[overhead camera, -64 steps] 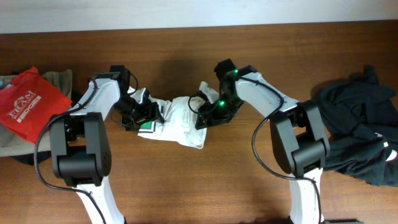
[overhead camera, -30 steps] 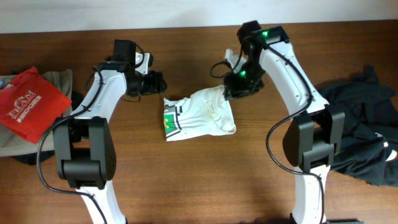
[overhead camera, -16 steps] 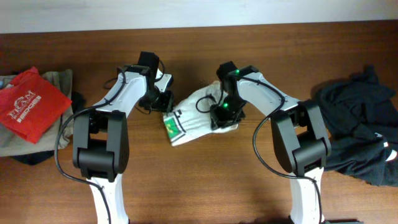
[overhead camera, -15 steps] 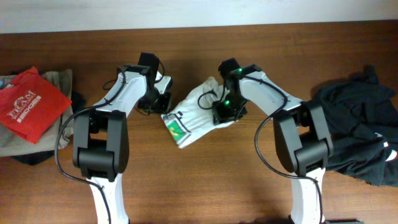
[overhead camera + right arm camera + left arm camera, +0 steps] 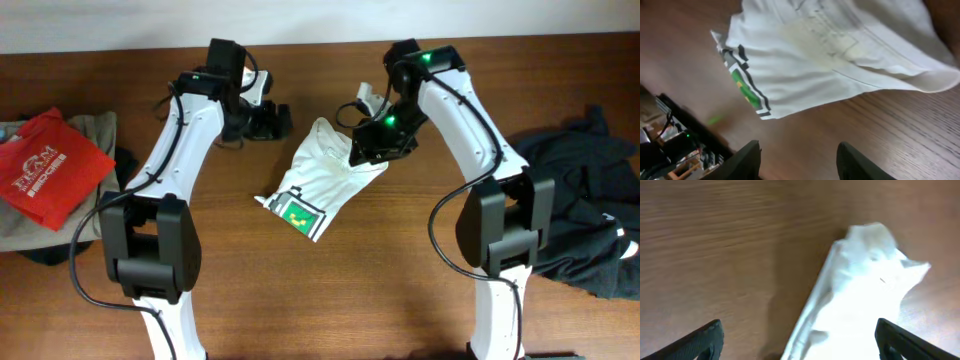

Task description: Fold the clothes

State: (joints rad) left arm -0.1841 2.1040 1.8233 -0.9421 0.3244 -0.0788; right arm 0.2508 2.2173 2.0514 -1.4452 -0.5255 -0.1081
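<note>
A folded white garment (image 5: 322,176) with a green and black patch lies on the wooden table (image 5: 330,290) at the middle. It also shows in the left wrist view (image 5: 860,295) and the right wrist view (image 5: 830,55). My left gripper (image 5: 278,120) is open and empty, just left of the garment's top end. My right gripper (image 5: 365,145) is open and empty, at the garment's upper right edge. In the right wrist view the fingers (image 5: 800,160) hang over bare wood below the cloth.
A red bag (image 5: 45,165) lies on a pile of clothes at the far left. A heap of black clothes (image 5: 575,210) lies at the far right.
Both grippers have let go of the white garment and pulled back towards the far side. The garment has swung so its patch end now points to the near side.
</note>
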